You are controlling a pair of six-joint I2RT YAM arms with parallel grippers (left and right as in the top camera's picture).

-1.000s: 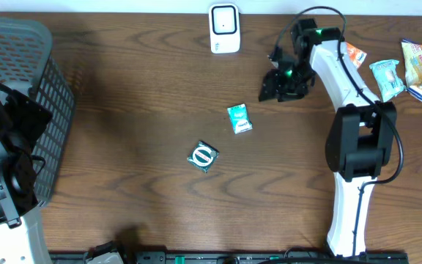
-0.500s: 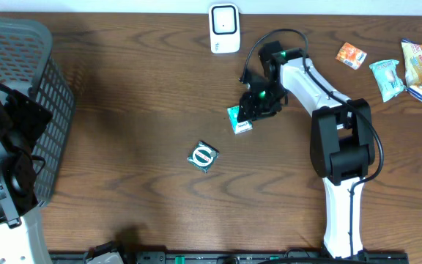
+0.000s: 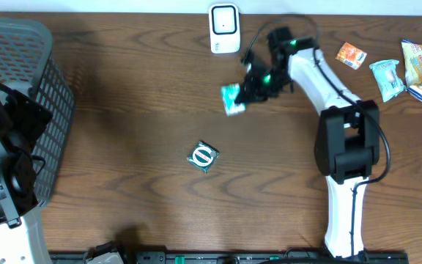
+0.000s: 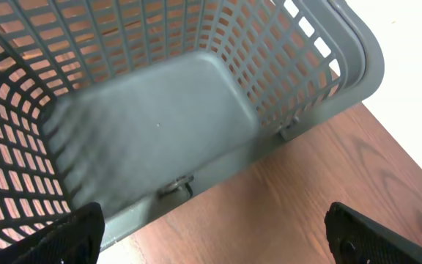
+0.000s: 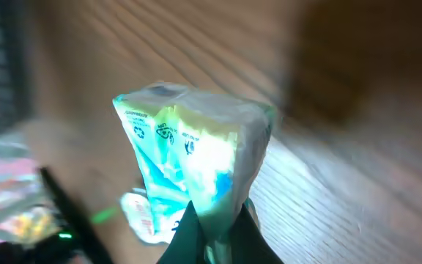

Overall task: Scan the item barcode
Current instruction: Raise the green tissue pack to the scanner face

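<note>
**Lined Up for a Reading**

On the table (image 3: 123,110), a grey basket (image 3: 50,88) fills the left edge, the left claw (image 4: 211,248) spread wide above it. Upper centre, the right claw (image 3: 246,91) is clamped on the green packet (image 3: 231,99), held below the white scanner (image 3: 224,28), apparently to present its barcode.

Overhead looks straight down, taking in the whole surface (image 3: 123,183). Left wrist camera hangs close over the grey basket (image 4: 269,73) at the left edge, peering in. Right wrist camera sits tight against the teal packet (image 5: 196,154), blurred. Overhead shares both.
</note>
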